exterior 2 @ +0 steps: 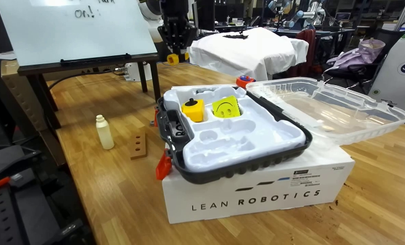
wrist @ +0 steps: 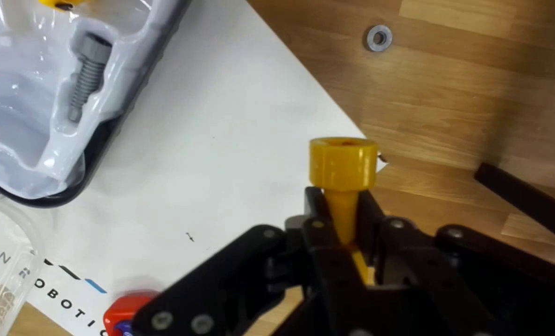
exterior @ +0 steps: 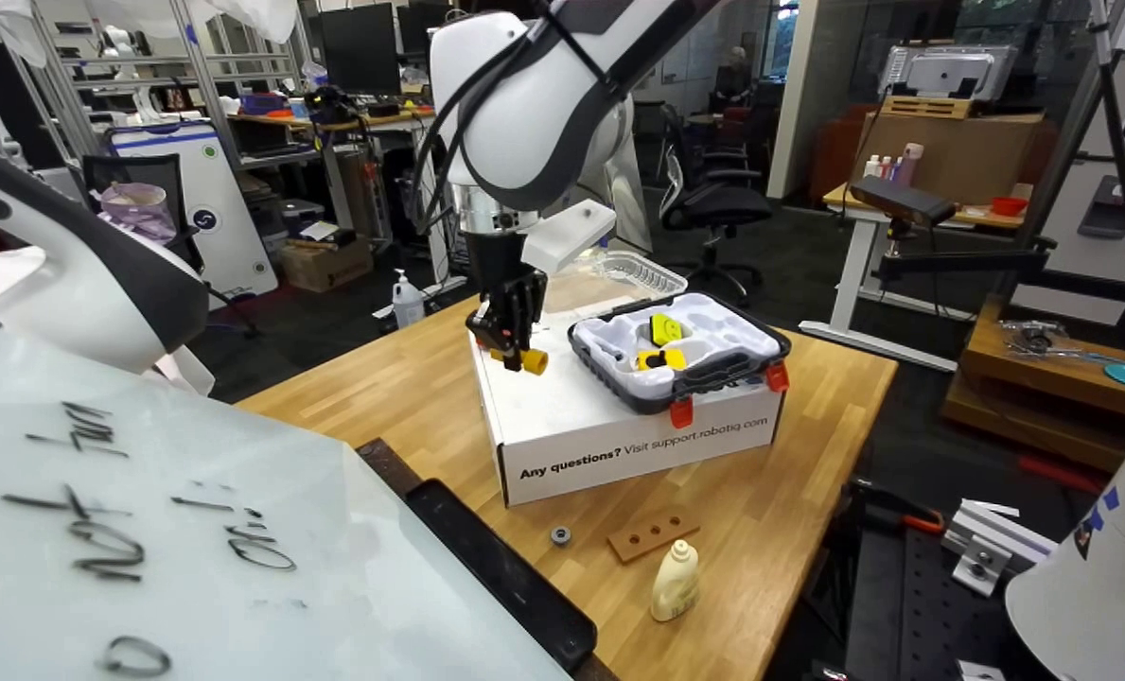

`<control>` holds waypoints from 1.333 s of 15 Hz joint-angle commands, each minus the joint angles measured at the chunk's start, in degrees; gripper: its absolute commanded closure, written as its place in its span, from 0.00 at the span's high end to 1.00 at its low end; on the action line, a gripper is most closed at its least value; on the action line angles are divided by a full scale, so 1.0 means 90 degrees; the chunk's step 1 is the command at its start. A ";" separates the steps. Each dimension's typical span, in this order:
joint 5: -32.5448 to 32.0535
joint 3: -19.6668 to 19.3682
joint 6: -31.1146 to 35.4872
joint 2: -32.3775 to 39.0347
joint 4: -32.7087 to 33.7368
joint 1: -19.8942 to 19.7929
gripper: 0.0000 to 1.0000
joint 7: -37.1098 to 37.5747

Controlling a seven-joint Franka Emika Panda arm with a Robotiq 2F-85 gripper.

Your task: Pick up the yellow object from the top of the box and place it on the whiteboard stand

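The yellow object, a bolt-like piece with a wide round head, is in my gripper; it shows in both exterior views [exterior: 535,361] [exterior 2: 172,59] and in the wrist view [wrist: 342,163]. My gripper [wrist: 342,205] is shut around its narrow shaft, with the head sticking out sideways. The gripper [exterior: 513,355] hangs above a corner of the white box [exterior: 562,407], near its edge. The whiteboard stand shows as a dark ledge [exterior 2: 86,64] under the whiteboard [exterior 2: 79,34]; in an exterior view the whiteboard [exterior: 288,530] fills the near left. The gripper is apart from the stand.
An open case [exterior 2: 236,136] on the box holds a yellow cube [exterior 2: 193,109], a yellow smiley block [exterior 2: 226,107] and a grey bolt [wrist: 90,70]. A red item [exterior 2: 245,81] lies behind it. A bottle [exterior: 676,582], a holed wooden block [exterior: 653,537] and a grey ring [exterior: 560,536] are on the table.
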 commanded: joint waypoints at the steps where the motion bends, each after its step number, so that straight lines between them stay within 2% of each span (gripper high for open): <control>1: -0.0031 0.0105 -0.0062 -0.0499 -0.0419 0.0088 0.05 0.0275; 10: -0.0007 0.0378 -0.0469 -0.0893 -0.0715 0.0485 0.05 0.1979; 16: -0.0051 0.0647 -0.0454 -0.1097 -0.0922 0.0763 0.05 0.2547; 17: -0.0014 0.0692 -0.0461 -0.1108 -0.0959 0.0790 0.09 0.2562; 20: 0.0047 0.0800 -0.0486 -0.1161 -0.1067 0.0854 0.05 0.2588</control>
